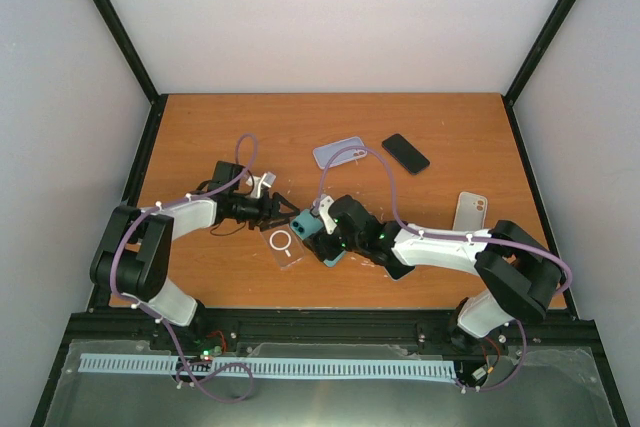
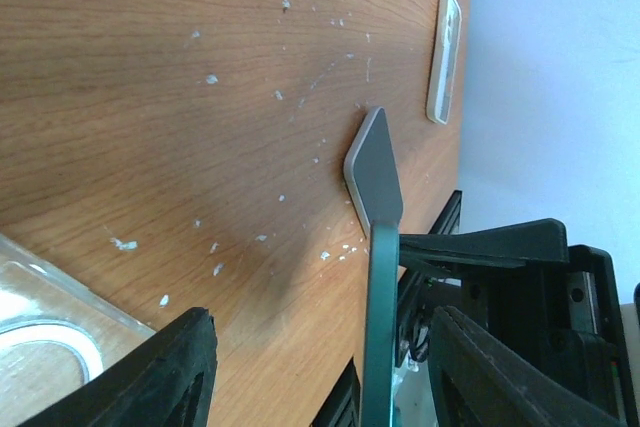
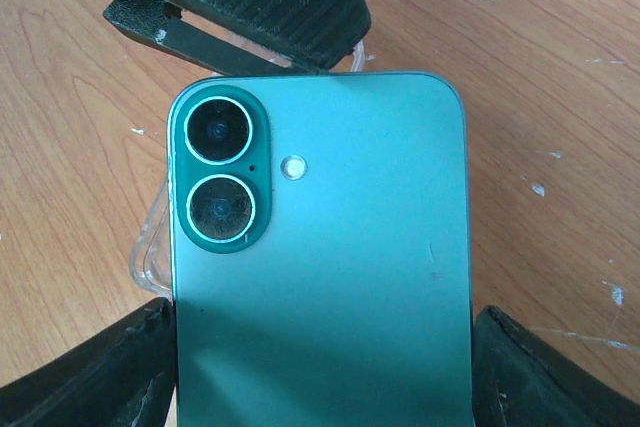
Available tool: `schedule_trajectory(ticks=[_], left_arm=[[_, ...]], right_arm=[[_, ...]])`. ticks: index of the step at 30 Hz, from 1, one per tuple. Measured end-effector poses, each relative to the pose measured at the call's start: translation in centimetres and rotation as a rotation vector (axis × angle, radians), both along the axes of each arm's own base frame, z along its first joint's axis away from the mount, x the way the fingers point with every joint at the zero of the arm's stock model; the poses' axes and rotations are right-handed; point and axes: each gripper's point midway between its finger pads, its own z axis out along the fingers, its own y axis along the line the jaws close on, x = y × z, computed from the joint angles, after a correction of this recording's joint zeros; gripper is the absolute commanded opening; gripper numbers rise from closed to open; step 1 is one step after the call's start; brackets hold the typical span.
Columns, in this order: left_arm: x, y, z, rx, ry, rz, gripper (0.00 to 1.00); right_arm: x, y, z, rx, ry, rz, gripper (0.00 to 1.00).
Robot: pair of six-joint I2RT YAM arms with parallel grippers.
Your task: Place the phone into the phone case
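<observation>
Item under inspection: the green phone. It is back side up, with the twin camera lenses and flash facing the right wrist camera. It is held up above the middle of the wooden table, set diagonally, with its camera end pointing toward the left arm.

The right gripper holds the phone across its width. One finger presses each long edge at the lower part of the body.

The clear phone case, with its white ring visible, lies flat on the table just left of the phone. In the right wrist view a corner of the case shows from under the phone's left edge. Whether phone and case touch cannot be told.

The left gripper is at the phone's camera end. Its jaws stand apart. In the left wrist view the phone appears edge-on in the gap, nearer one finger, with bare table showing on the other side. No contact is visible.

Other items noted:
- A lavender case lies toward the far side of the table.
- A black phone lies just beside the lavender case.
- A pale grey phone-shaped item lies near the right edge, well apart from the work.
- Small white flecks are scattered on the wood.
</observation>
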Motion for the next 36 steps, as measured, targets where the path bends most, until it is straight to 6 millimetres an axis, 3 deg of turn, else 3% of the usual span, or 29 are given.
schedule_trajectory(ticks=[15, 20, 23, 26, 30, 36], left_arm=[[-0.4, -0.5, 0.5, -0.037, 0.004, -0.034, 0.39], [-0.2, -0.6, 0.9, -0.039, -0.011, -0.046, 0.19], [-0.2, -0.8, 1.2, -0.044, -0.017, -0.055, 0.08], [-0.3, -0.9, 1.3, -0.053, -0.018, -0.063, 0.02], [-0.3, -0.9, 1.5, -0.052, -0.023, -0.061, 0.00], [0.2, -0.4, 0.6, 0.003, 0.008, -0.008, 0.00]], right_arm=[[0.0, 0.8, 1.0, 0.011, -0.024, 0.026, 0.55], [0.1, 0.9, 1.3, 0.012, -0.030, 0.030, 0.55], [0.1, 0.9, 1.2, 0.005, -0.028, 0.031, 0.61], [-0.1, 0.8, 1.0, -0.008, -0.026, 0.031, 0.75], [-0.1, 0.6, 1.0, -0.028, -0.047, 0.026, 0.84], [-0.5, 0.6, 2.9, -0.061, -0.165, 0.044, 0.79]])
